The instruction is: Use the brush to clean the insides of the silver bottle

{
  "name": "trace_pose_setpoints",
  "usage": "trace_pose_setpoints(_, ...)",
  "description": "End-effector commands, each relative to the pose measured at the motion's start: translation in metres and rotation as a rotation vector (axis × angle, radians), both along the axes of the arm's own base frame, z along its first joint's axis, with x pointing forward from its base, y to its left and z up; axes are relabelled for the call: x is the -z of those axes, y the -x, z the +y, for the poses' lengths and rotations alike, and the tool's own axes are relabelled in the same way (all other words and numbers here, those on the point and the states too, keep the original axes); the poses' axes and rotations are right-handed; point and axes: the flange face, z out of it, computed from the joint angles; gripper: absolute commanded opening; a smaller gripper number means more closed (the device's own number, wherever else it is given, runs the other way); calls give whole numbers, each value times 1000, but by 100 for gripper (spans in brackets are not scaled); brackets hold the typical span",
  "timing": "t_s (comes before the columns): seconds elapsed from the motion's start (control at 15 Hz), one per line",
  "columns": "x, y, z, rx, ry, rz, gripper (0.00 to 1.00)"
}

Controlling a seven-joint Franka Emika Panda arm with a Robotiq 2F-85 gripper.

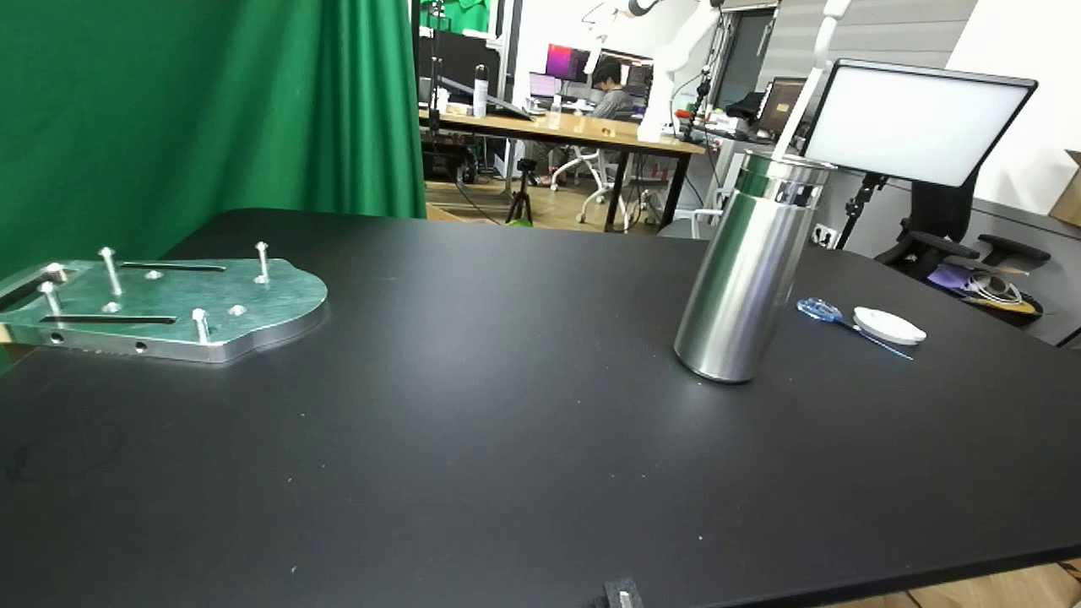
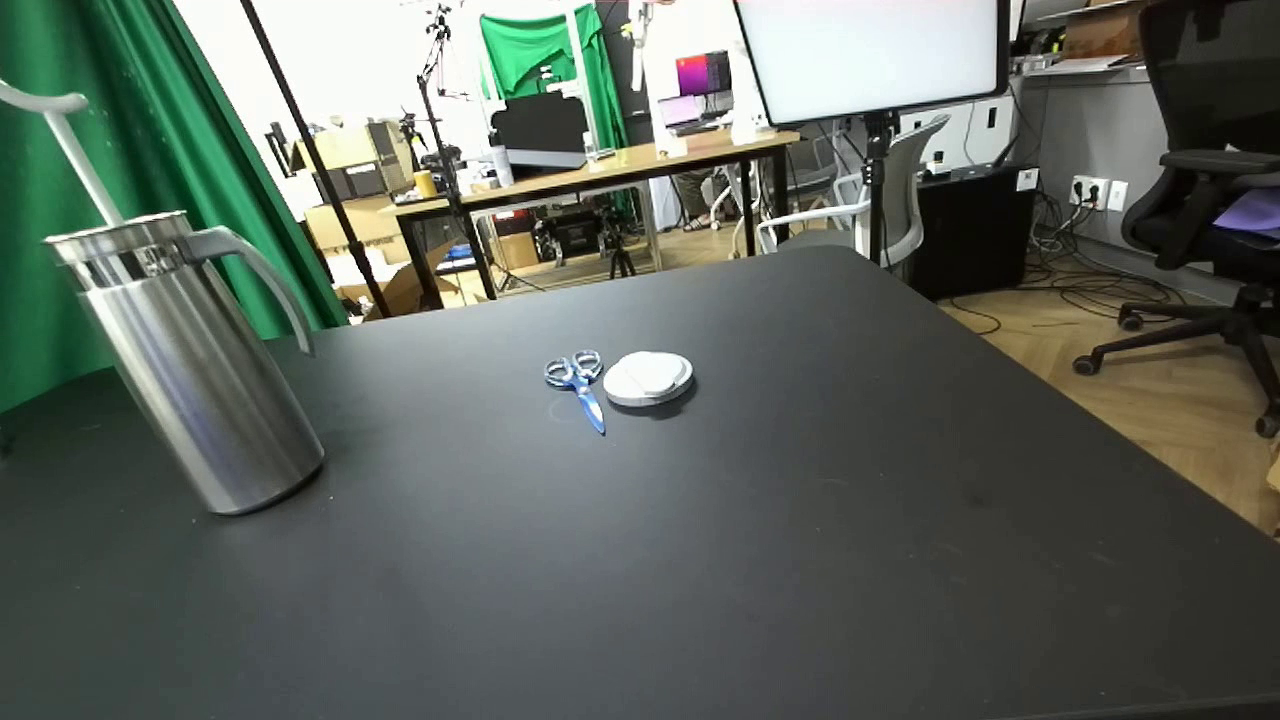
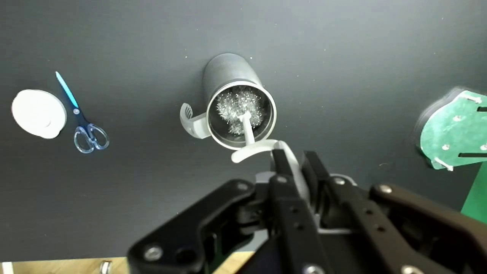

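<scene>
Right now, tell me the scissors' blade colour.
Blue; the blade shows best in the wrist view.

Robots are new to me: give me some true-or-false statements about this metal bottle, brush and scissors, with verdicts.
1. The gripper holds the white brush. True.
2. The silver bottle has a side handle. True.
3. The bottle is sealed shut. False: it is open, with the brush's bristles inside.
4. The scissors lie beside a roundish white object. True.
5. The scissors touch the bottle. False: they lie apart from it on the black table.

A white robot arm, monitors, a tripod and a green curtain mark this as a lab.
</scene>
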Motion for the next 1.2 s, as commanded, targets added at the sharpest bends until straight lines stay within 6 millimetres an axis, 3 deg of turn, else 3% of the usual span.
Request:
trace_pose_setpoints(0.0, 0, -3, 0, 16, -7, -7, 4)
trace_pose_setpoints(0.6, 80, -21, -11, 57, -31, 112, 4)
trace_pose_setpoints(0.8, 92, -24, -9, 59, -27, 138, 4)
trace_pose_setpoints(0.87, 92, -25, -9, 58, -25, 142, 40)
trace_pose_setpoints(0.93, 89, -24, -7, 56, -23, 143, 40)
trace_pose_setpoints(1.13, 70, -15, -4, 47, -12, 128, 59)
